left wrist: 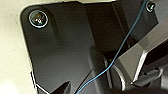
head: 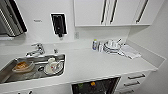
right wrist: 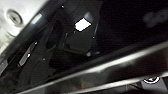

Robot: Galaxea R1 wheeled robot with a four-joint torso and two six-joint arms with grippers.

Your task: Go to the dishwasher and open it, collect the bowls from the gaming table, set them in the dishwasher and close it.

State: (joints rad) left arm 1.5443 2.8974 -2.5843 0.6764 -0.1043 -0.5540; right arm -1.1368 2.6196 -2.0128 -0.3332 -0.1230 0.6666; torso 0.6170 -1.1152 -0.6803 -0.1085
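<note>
Head view shows the dishwasher (head: pixel 96 86) open under the counter (head: pixel 100 63), with an orange bowl (head: pixel 93 83) and a green bowl (head: pixel 80 85) inside; closing remains. Hand state: cannot tell.

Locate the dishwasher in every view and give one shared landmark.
Head view: dishwasher at the bottom edge, under the counter, interior showing.
Left wrist view: cannot place it.
Right wrist view: probably the dark surface crossed by the long silver bar.
Shared landmark: likely the white cabinetry beside it.
</note>
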